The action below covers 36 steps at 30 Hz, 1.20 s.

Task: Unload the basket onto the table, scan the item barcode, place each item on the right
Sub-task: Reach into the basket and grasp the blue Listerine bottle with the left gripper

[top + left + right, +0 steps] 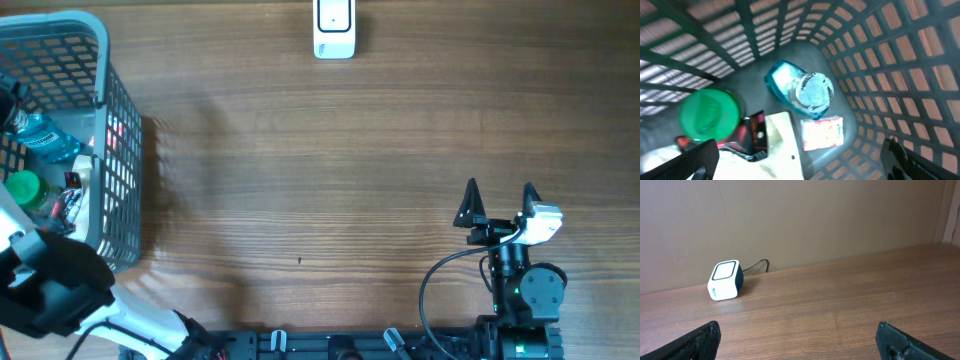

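Observation:
A grey mesh basket (103,60) at the table's left edge holds the items: a clear blue bottle (801,91), a green-lidded jar (709,114), a pink packet (822,133), a red and black packet (756,134) and a white flat pack (780,152). My left gripper (799,164) hangs open over them inside the basket, holding nothing. The white barcode scanner (334,30) stands at the table's far edge, also seen from the right wrist as scanner (725,280). My right gripper (499,190) rests open and empty near the front right, pointing toward the far edge.
Basket walls (890,60) close in around the left gripper on all sides. The scanner's cable (756,265) runs off along the back wall. Bare wooden tabletop (320,180) lies between basket, scanner and right arm.

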### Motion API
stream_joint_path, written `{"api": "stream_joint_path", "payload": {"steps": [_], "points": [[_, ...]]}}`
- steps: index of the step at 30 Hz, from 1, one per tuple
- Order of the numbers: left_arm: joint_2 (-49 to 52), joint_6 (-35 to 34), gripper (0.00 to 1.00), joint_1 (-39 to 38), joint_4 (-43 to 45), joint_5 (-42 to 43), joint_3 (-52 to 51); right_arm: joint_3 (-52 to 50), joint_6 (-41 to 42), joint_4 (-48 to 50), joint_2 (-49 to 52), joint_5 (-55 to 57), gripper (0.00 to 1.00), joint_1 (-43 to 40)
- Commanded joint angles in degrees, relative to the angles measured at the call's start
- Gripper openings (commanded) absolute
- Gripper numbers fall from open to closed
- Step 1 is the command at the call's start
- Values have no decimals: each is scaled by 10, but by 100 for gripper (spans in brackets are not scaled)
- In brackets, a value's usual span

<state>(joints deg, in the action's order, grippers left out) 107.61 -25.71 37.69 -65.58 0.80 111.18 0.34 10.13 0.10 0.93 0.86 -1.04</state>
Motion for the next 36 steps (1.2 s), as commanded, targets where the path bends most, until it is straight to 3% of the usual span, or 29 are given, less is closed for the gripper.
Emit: {"api": "stream_joint_path", "payload": {"steps": [1, 10, 26, 29, 31, 36], "points": [[9, -33, 100, 4, 4, 22, 7, 0, -11, 2, -5, -9, 100, 2], [24, -169, 100, 3, 23, -59, 6, 0, -10, 2, -5, -9, 100, 2], [113, -185, 100, -30, 92, -59, 6, 0, -10, 2, -5, -9, 100, 2], [113, -185, 87, -35, 95, -58, 6, 0, -10, 2, -5, -9, 100, 2], [113, -185, 66, -35, 95, -58, 6, 0, -10, 2, -5, -9, 100, 2], [113, -185, 59, -33, 92, -59, 6, 0, -10, 2, -5, -9, 100, 2]]}}
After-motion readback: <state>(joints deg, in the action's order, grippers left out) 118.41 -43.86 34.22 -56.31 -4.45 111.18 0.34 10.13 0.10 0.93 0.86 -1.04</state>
